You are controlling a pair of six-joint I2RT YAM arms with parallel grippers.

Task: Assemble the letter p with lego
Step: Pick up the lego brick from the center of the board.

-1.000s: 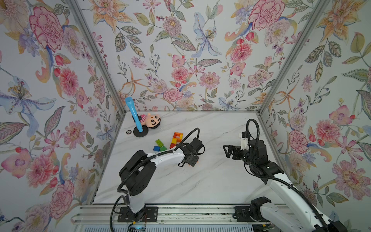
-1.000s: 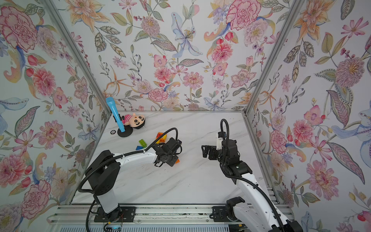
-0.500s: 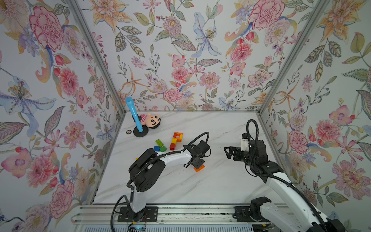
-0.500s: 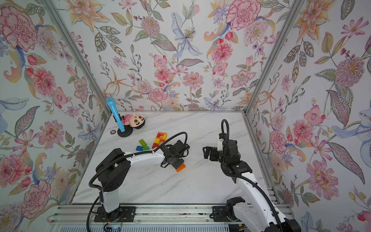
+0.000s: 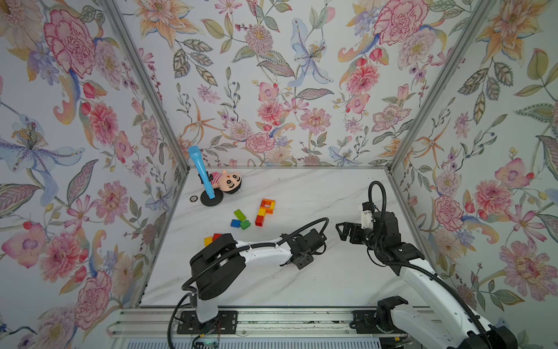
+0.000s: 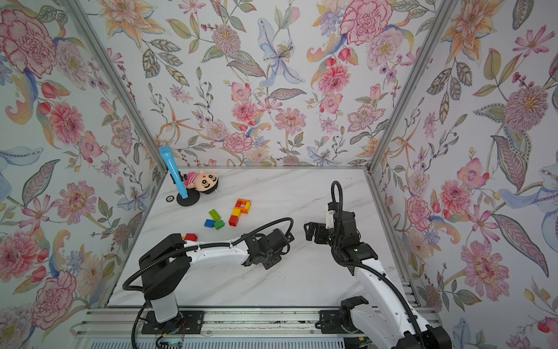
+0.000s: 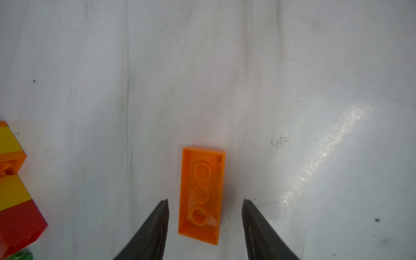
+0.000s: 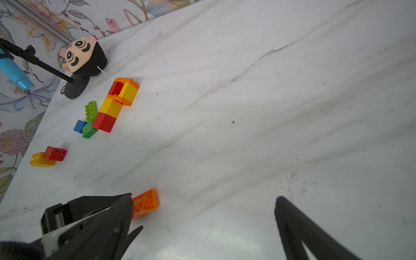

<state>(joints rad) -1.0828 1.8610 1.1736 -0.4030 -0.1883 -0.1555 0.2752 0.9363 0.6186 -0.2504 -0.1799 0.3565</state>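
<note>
Orange brick (image 7: 201, 195) within parted left gripper (image 7: 204, 201)

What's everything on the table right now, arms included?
P-shaped lego build: one; orange, yellow, red; flat, mid-table.
flat green brick: one; green; beside the build.
blue brick: one; blue; next to small green brick.
small green brick: one; green; by the build's foot.
red brick: one; red; beside yellow brick.
yellow brick: one; yellow; by left arm.
orange brick: one; orange; underside up, between left gripper's fingers, untouched.
plush doll: one; black-haired; back corner.
microphone: one; blue, black stand; beside doll.
ring: one; dark; near stand.
left gripper: open.
right gripper: open, empty.
</note>
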